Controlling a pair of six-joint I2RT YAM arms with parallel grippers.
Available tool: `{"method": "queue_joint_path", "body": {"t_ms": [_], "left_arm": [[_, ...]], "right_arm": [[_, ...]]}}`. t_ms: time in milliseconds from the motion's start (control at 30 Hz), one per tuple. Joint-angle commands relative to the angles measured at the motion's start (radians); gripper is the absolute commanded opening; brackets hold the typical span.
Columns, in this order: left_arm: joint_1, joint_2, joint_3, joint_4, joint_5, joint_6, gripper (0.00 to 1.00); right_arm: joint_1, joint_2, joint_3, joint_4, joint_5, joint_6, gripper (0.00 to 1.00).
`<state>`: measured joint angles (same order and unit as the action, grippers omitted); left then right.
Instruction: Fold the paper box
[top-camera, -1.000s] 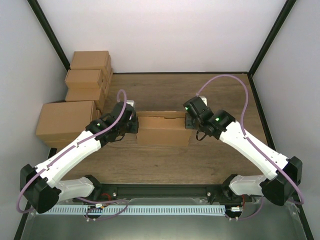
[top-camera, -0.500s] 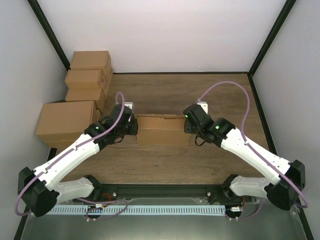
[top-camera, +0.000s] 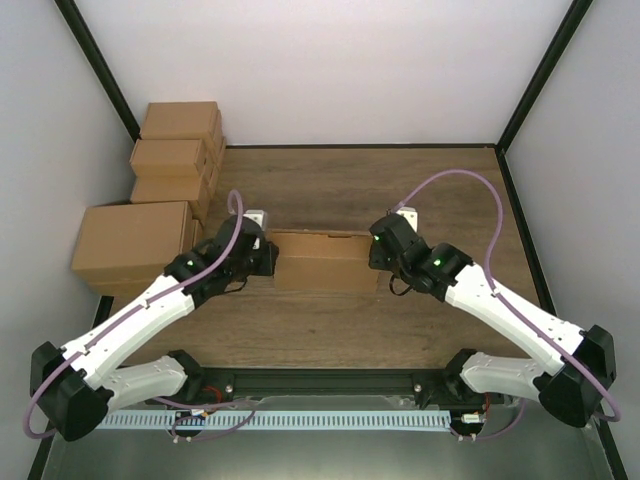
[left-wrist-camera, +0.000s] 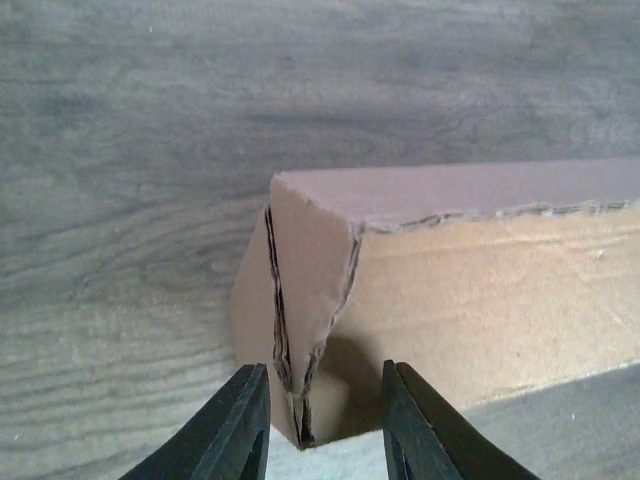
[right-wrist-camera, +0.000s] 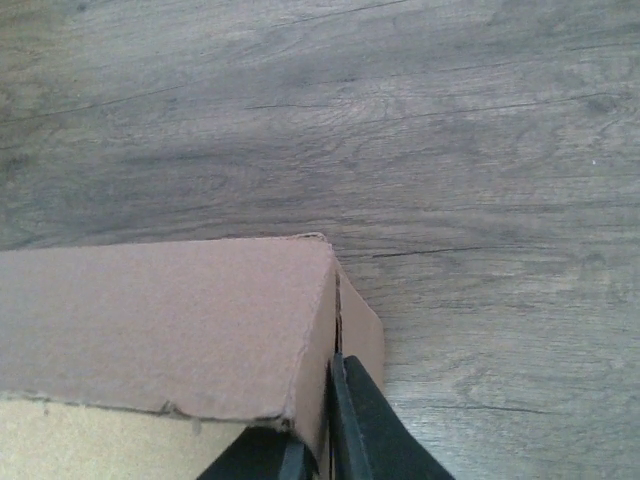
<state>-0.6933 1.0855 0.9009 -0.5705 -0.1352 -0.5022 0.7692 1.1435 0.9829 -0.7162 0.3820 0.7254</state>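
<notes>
From above, the paper box (top-camera: 325, 262) lies about in the middle of the wooden bench (top-camera: 400, 180), with its long side parallel to the near edge, and it is already partly raised into a low, long shape. The left gripper (top-camera: 268, 256) is at the left end of the box and the right gripper (top-camera: 377, 250) is at the right end, one arm on each side. At the far left corner of the bench there are several closed brown cartons (top-camera: 178, 122) in a row (the one nearest to the arms is the biggest). In the left wrist view, the two dark fingers (left-wrist-camera: 243, 425) stand apart. The layered cardboard edge of the end of the box comes down between them, close to the left finger but with free space to the other one, so this gripper is not pressing on anything. The brown top panel of the box goes away to the right. In the right wrist view, the corner of the box fills the lower left part. The fingers (right-wrist-camera: 362, 430) are drawn close together with the thin end wall of the box between them, one inside and one outside, so this gripper is clamped on the cardboard.
</notes>
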Motion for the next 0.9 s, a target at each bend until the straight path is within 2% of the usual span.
{"method": "queue_joint_path", "body": {"t_ms": [0,67,167,267,333,467,633,867], "left_arm": [[-0.008,-0.008,0.07,-0.128,0.014,0.01,0.34],[-0.006,0.001,0.105,-0.143,0.001,0.02,0.34],[-0.006,0.02,0.148,-0.167,-0.027,0.035,0.35],[0.004,0.031,0.181,-0.171,-0.02,0.042,0.38],[0.019,0.037,0.205,-0.169,0.023,0.042,0.41],[0.057,0.052,0.24,-0.159,0.083,0.051,0.45],[0.167,0.062,0.261,-0.122,0.193,0.076,0.49],[0.288,0.105,0.252,-0.011,0.381,0.04,0.72]], "right_arm": [[0.012,0.047,-0.013,-0.212,-0.093,-0.013,0.13],[0.012,0.044,0.016,-0.216,-0.089,-0.041,0.23],[0.012,0.035,0.072,-0.25,-0.06,-0.052,0.27],[0.011,0.014,0.107,-0.254,-0.068,-0.096,0.39],[0.01,-0.003,0.127,-0.252,-0.089,-0.127,0.56],[0.002,-0.024,0.17,-0.249,-0.104,-0.162,0.8],[-0.073,-0.019,0.222,-0.198,-0.214,-0.197,0.82],[-0.181,-0.021,0.237,-0.121,-0.307,-0.102,0.86]]}}
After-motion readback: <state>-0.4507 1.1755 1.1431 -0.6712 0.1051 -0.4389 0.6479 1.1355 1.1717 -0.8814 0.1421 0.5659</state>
